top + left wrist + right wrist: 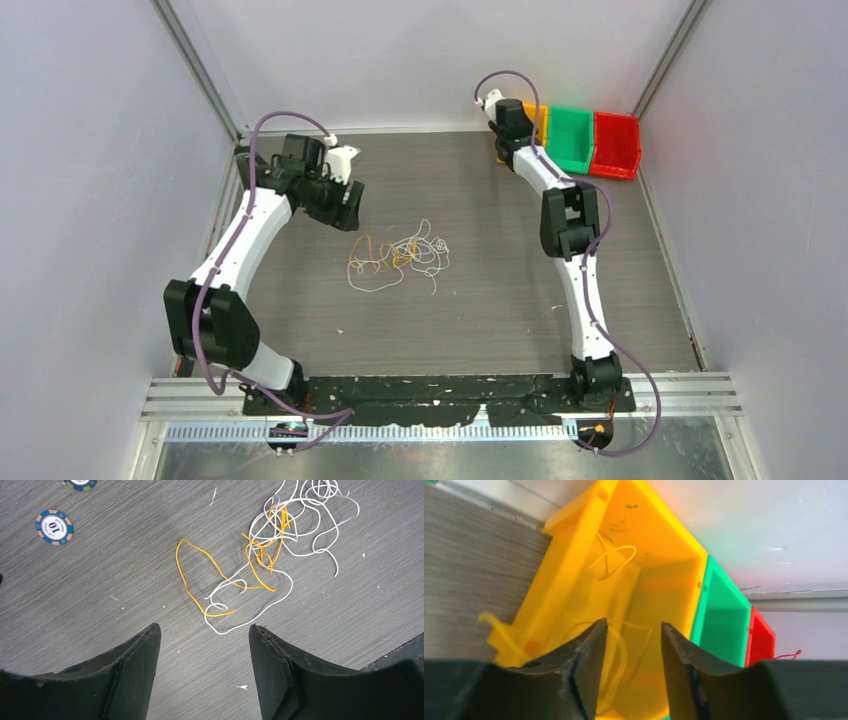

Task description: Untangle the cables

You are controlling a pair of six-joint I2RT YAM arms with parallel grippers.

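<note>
Cables (260,560) in a loose tangle, apart from chip (54,527) marked "10"

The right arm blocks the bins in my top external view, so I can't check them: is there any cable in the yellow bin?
Observer: Yes, yellow cable loops lie inside the yellow bin, with the right gripper open above.
Operator: The red bin?
Observer: A thin red cable pokes out past its side.
Operator: Anything hidden on the left?
Observer: A poker chip marked 10 lies on the table.
</note>
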